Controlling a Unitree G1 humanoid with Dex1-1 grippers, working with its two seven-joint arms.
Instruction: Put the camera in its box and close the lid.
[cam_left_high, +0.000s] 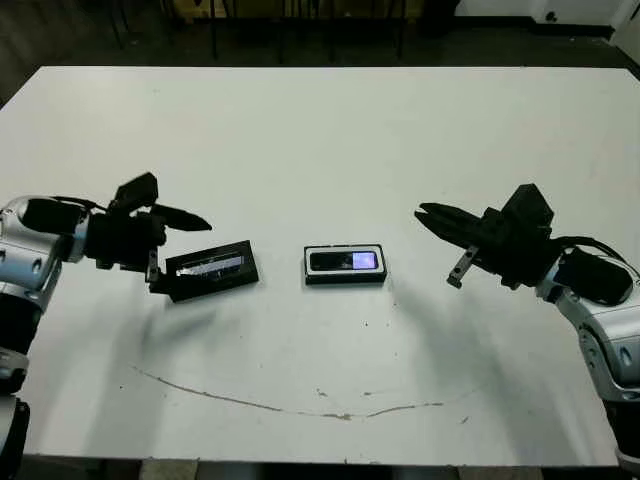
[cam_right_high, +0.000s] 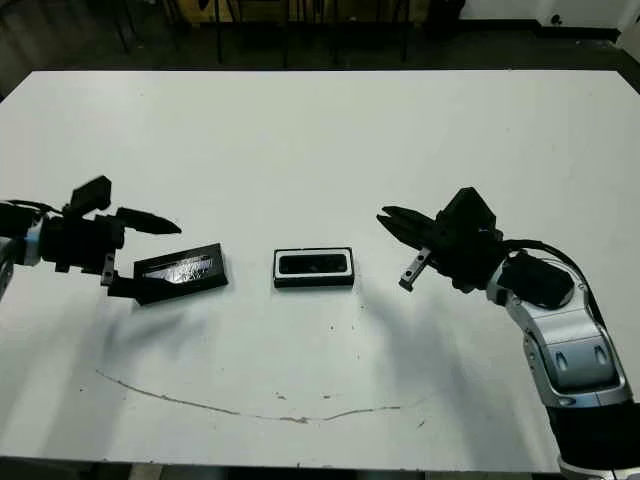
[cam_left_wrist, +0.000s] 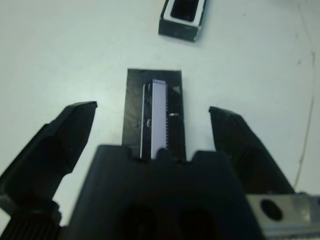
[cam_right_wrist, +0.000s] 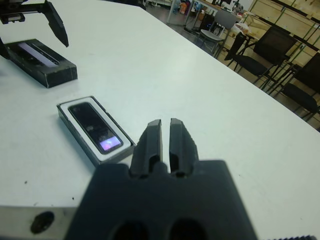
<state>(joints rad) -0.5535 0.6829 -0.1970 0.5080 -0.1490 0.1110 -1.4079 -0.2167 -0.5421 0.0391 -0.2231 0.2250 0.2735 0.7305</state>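
A white table (cam_left_high: 320, 140) fills most of the head views, its surface marked by a thin curved brownish line (cam_left_high: 300, 408) near the front edge. Beyond the far edge lies a dark floor (cam_left_high: 60, 40) with thin furniture legs (cam_left_high: 212, 30) standing on it. In the right wrist view, dark chairs (cam_right_wrist: 260, 50) stand past the table's edge, with pale wooden shelving (cam_right_wrist: 285, 15) behind them.
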